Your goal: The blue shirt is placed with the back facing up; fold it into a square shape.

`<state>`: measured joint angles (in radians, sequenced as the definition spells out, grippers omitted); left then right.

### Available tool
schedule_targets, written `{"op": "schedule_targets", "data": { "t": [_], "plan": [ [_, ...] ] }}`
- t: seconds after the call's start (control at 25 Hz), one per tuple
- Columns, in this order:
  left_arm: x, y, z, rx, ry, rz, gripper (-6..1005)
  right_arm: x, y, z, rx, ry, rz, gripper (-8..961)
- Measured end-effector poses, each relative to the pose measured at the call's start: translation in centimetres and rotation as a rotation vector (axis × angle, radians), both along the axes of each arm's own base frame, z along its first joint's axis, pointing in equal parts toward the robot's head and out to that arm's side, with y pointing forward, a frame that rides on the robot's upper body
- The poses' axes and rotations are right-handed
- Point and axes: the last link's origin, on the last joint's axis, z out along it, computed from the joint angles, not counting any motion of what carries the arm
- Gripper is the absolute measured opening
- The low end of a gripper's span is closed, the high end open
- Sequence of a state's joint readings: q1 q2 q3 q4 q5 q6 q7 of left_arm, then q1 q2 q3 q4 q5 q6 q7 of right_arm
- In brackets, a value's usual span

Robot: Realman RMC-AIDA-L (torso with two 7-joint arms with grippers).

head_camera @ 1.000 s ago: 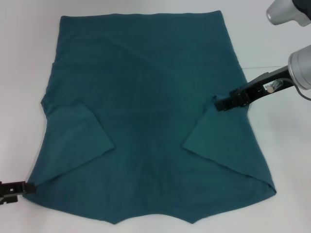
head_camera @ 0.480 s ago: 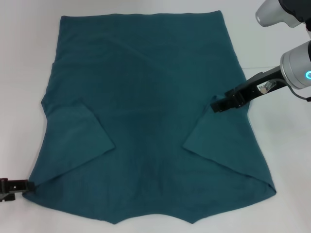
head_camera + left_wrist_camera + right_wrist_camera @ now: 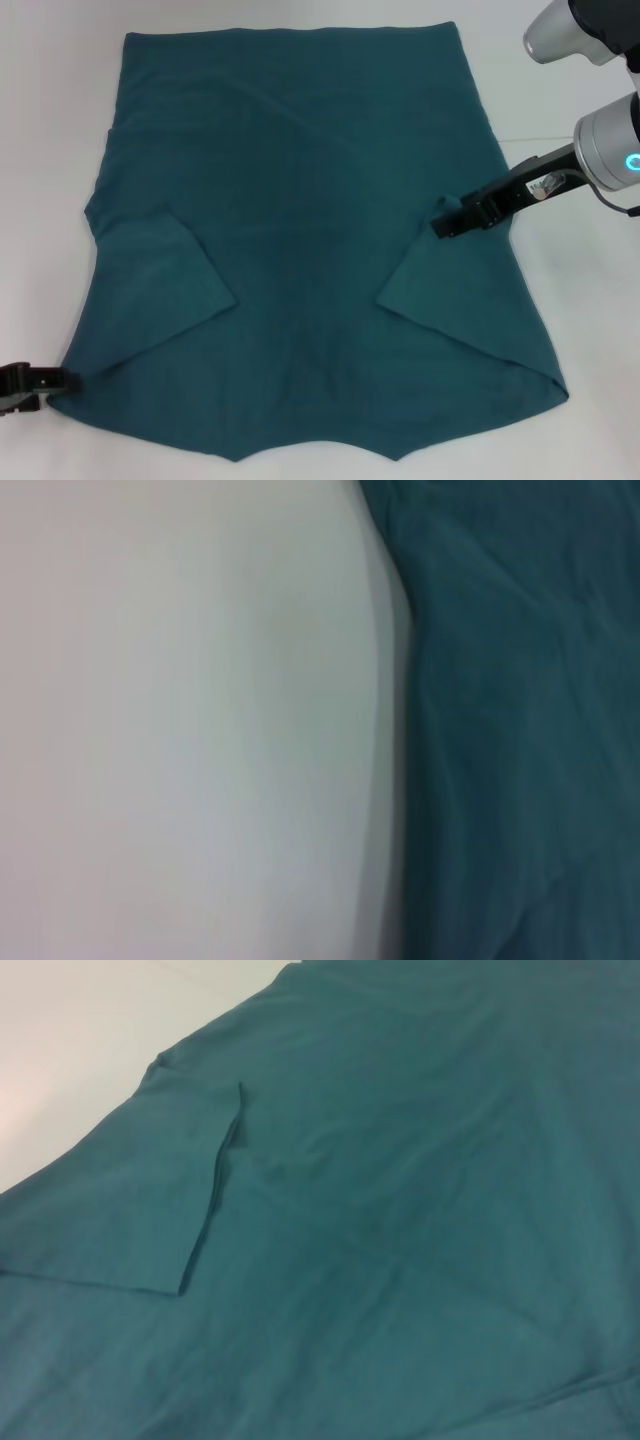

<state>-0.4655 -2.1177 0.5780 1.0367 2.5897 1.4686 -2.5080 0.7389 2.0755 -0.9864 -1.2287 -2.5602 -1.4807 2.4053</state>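
Observation:
The blue shirt lies flat on the white table, plain side up, with both sleeves folded inward onto the body. My right gripper hovers over the shirt's right side, just above the top of the folded right sleeve. My left gripper sits low on the table at the shirt's near-left corner. The left wrist view has the shirt's edge beside bare table. In the right wrist view, the folded left sleeve lies on the shirt body.
White table surrounds the shirt on the left, right and far sides. The shirt's neckline edge runs close to the table's front edge. No other objects are in view.
My right gripper has crept a little to the left and nearer, farther in over the shirt. The left gripper has come down and moved a few centimetres. The shirt lies as before.

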Motion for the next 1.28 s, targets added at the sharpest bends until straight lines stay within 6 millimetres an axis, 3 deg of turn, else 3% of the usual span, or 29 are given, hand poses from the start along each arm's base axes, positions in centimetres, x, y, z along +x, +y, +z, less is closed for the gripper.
{"op": "schedule_targets", "data": {
  "t": [0.68,1.16,1.28],
  "plan": [
    [1.4,0.9,-0.6,-0.043,-0.035,-0.016,689,0.2,0.3,-0.3,0.020,0.005,0.002,600],
    [1.3,1.6,-1.1,-0.086,0.052,-0.019,681,0.0,0.4,-0.3,0.031,0.013,0.011,598],
    [1.7,1.9,-1.5,-0.106,0.074,-0.026,618,0.0,0.5,-0.2,0.041,0.014,0.013,597]
  ]
}}
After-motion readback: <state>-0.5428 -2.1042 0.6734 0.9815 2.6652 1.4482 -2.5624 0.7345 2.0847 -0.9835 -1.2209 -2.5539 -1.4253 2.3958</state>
